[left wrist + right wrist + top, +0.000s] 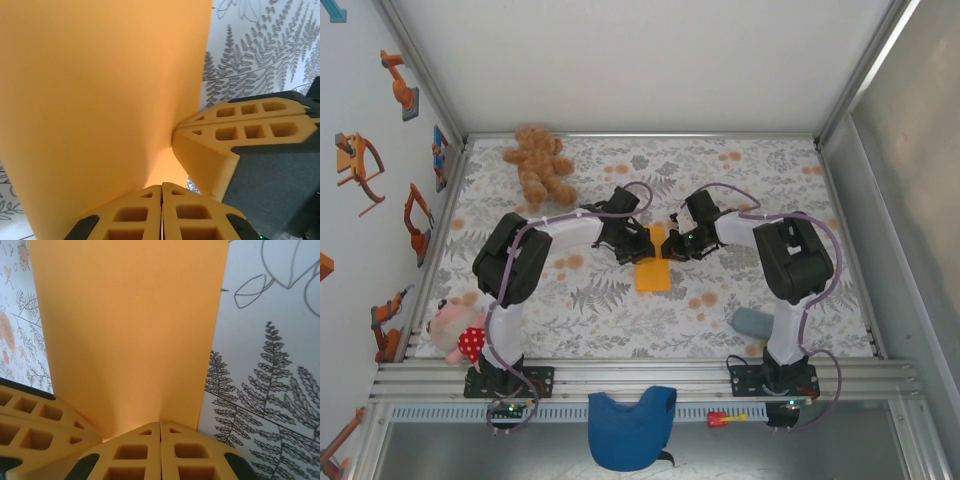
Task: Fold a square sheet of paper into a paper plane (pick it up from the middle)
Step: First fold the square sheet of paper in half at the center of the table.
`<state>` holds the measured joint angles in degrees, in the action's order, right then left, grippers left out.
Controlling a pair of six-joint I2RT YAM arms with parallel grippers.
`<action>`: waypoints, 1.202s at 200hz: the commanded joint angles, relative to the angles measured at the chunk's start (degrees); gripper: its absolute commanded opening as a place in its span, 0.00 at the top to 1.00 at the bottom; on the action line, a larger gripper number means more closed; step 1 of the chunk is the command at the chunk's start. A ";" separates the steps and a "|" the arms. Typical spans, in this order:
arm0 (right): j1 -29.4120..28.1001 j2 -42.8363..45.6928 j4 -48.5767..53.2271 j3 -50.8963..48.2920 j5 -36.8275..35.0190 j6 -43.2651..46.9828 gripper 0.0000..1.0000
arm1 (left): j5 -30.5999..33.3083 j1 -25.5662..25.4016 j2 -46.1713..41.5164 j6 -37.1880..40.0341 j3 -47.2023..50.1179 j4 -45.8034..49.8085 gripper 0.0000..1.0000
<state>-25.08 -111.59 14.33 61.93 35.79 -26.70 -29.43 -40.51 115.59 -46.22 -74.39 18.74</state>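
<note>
Paper (654,270), orange, sits mid-counter (770,185) between the arms, its middle pinched by left pincer (161,190) and right pincer (160,426), both clamped tight on it side by side, so any uneven pull could tear or crumple it.

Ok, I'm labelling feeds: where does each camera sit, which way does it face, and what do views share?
Top external: above and behind the arm bases, looking down at the fern-patterned table; both arms show, left end effector and right end effector pinching the thin bright orange sheet of paper.
Left wrist: on the left arm, looking along its shut fingers at the sheet; right end effector's fingers at right.
Right wrist: mirrored, own shut fingers below, left fingers lower left.
Shared: the sheet, in all three.
</note>
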 commanded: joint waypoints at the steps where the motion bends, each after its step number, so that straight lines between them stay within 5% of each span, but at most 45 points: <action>1: -0.62 -6.53 7.21 -3.29 -9.25 1.40 0.94 | 0.46 -0.09 1.26 0.50 -2.15 1.91 0.92; 179: -0.63 -9.17 13.77 -2.28 -15.31 2.80 0.94 | 0.73 4.73 1.05 5.36 4.43 5.13 0.93; 240: -0.62 -9.18 14.33 -2.25 -16.41 2.77 0.94 | 4.00 9.22 -6.19 8.16 7.64 8.20 0.92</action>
<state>-25.06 -113.19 18.65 64.05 35.11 -25.39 -30.24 -33.78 113.73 -40.29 -68.84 20.88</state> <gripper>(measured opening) 0.065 0.077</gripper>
